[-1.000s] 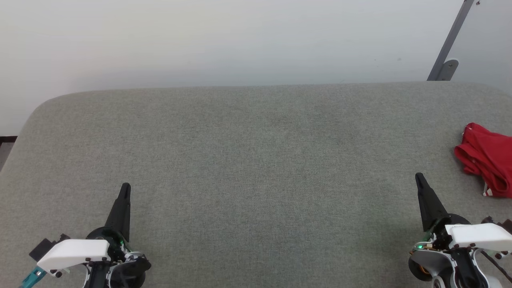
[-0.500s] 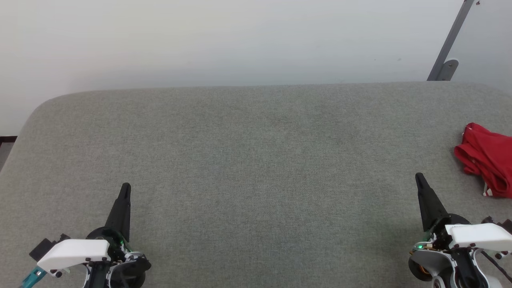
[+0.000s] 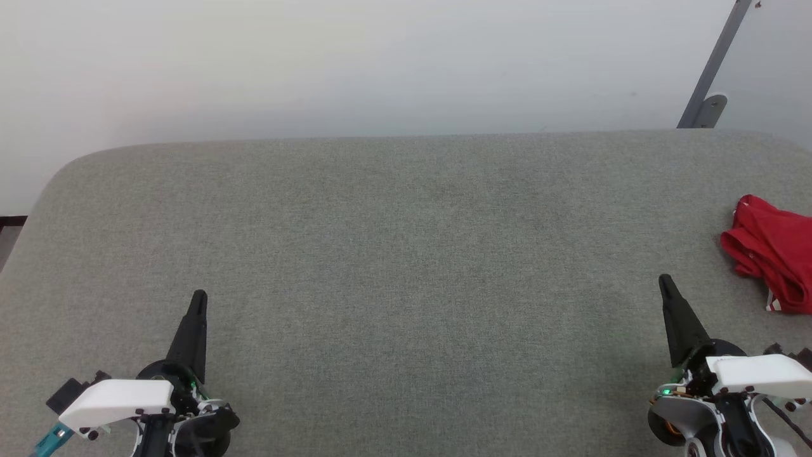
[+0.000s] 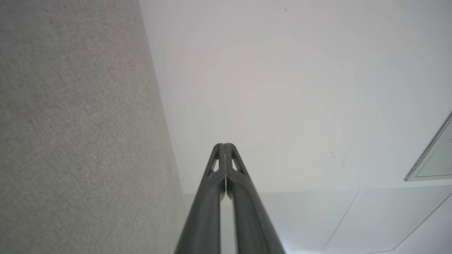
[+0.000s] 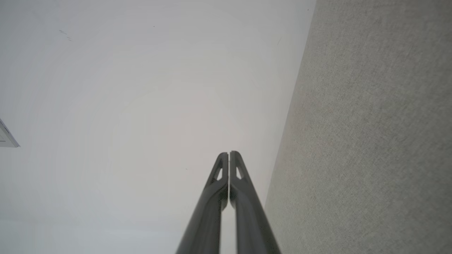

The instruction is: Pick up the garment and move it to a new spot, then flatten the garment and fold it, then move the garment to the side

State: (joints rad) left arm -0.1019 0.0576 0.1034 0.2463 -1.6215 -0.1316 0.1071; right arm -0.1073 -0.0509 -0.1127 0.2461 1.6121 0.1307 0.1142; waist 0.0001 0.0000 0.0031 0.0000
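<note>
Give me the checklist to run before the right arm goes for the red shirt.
1. Find the garment: it lies crumpled at the right edge of the grey fabric surface: ok.
2. See the whole garment: the head view's edge cuts it off: not ok.
3. Have the right gripper open for a grasp: jaws shut, tips together: not ok.
4. Have the left gripper empty: jaws shut on nothing: ok.
5. Free way from right gripper to garment: bare surface between them: ok.
6. Free new spot at the middle of the surface: ok.
</note>
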